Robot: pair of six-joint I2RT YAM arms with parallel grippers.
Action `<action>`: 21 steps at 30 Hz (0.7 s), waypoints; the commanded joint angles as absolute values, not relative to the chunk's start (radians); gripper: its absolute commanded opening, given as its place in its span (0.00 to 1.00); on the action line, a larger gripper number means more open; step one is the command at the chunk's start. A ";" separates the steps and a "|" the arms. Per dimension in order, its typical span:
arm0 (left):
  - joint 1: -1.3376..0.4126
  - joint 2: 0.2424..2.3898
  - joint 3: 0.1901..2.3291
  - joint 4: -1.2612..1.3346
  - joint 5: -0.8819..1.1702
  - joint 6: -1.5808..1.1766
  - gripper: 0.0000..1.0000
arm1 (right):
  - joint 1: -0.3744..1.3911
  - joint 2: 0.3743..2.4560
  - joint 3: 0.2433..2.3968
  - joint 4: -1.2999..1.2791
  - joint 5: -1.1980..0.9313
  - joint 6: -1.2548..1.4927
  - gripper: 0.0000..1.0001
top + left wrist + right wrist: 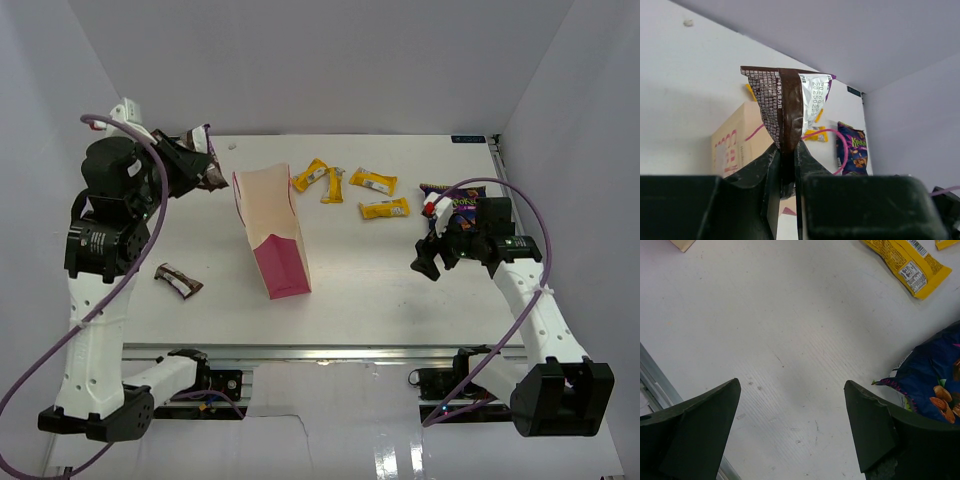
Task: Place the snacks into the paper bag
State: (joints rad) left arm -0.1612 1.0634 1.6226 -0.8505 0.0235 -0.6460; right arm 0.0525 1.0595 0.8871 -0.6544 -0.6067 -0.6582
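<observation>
The pink paper bag (272, 235) stands mid-table with its cream inside open toward the back. My left gripper (200, 172) is shut on a dark-brown wrapped bar (785, 107) and holds it in the air just left of the bag's mouth (735, 142). A second dark-brown bar (178, 281) lies on the table left of the bag. Several yellow bars (373, 182) lie behind and right of the bag. The purple-blue chip bag (455, 200) lies at the right. My right gripper (430, 260) is open and empty, low over bare table beside the chip bag (932, 390).
White walls close the table on the left, back and right. A metal rail (330, 352) runs along the near edge. Purple cables loop off both arms. In the right wrist view a yellow bar (905, 262) lies at the top and a corner of the paper bag (682, 244) shows.
</observation>
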 commanded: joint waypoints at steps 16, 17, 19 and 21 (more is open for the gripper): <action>-0.402 1.345 1.741 -0.752 0.091 -0.511 0.27 | 0.048 1.101 0.931 -0.565 -0.592 -0.603 0.90; -0.403 1.342 1.724 -0.753 0.081 -0.509 0.28 | 0.048 1.109 0.933 -0.549 -0.574 -0.582 0.90; -0.405 1.336 1.707 -0.764 0.054 -0.511 0.35 | 0.048 1.149 0.946 -0.506 -0.565 -0.523 0.90; -0.403 1.328 1.684 -0.778 0.037 -0.509 0.48 | 0.048 1.216 0.971 -0.486 -0.580 -0.500 0.91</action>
State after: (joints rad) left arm -0.4019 1.3689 1.7061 -0.7708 0.0925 -0.5182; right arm 0.0525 1.1557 0.9134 -0.5743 -0.5819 -0.5724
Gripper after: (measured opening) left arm 0.451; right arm 0.906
